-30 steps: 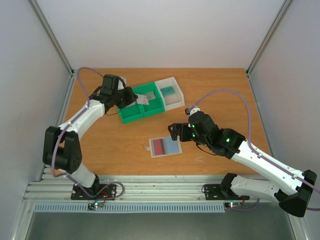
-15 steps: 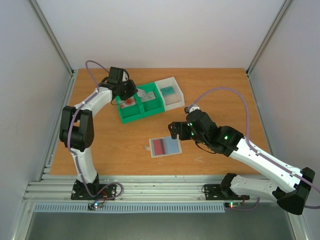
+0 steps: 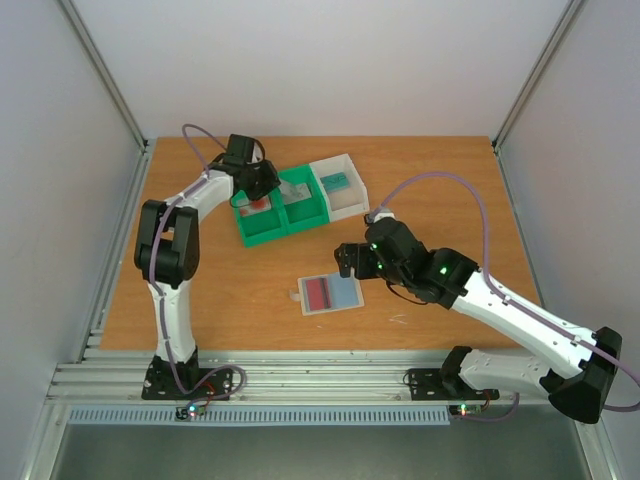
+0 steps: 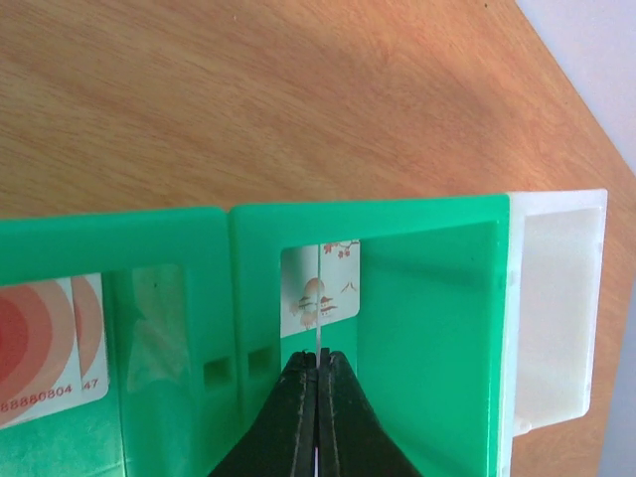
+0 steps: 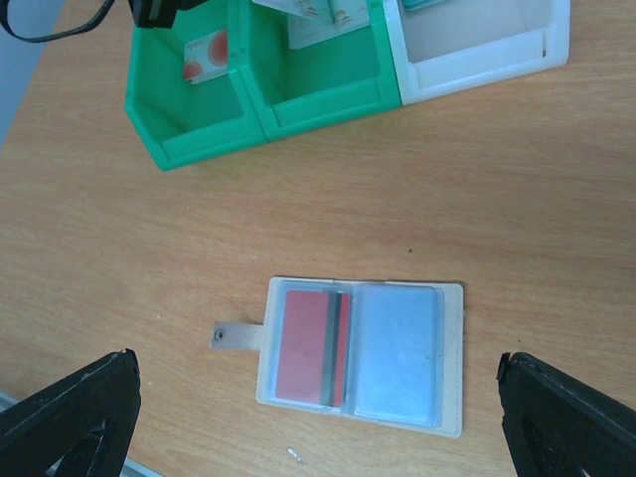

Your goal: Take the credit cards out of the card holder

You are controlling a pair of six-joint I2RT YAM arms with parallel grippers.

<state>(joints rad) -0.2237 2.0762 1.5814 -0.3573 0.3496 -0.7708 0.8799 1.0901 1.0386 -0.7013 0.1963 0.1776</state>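
**Two cards sit in the holder**

The card holder [image 5: 453,348] lies open on the table [image 5: 497,199]. A red card [image 5: 306,343] and a blue card [image 5: 397,353] are inside it. The right gripper [image 3: 352,262] hangs above it, wide open, holding nothing. The left gripper [image 4: 318,360] is at the green tray [image 5: 199,149], pinched shut on the thin edge of a white card [image 4: 319,328]. A red-circle card [image 5: 207,52] lies in the tray.

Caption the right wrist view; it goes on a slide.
Open right gripper above the card holder, unfolded on the table, a red card and a blue card in its pockets.
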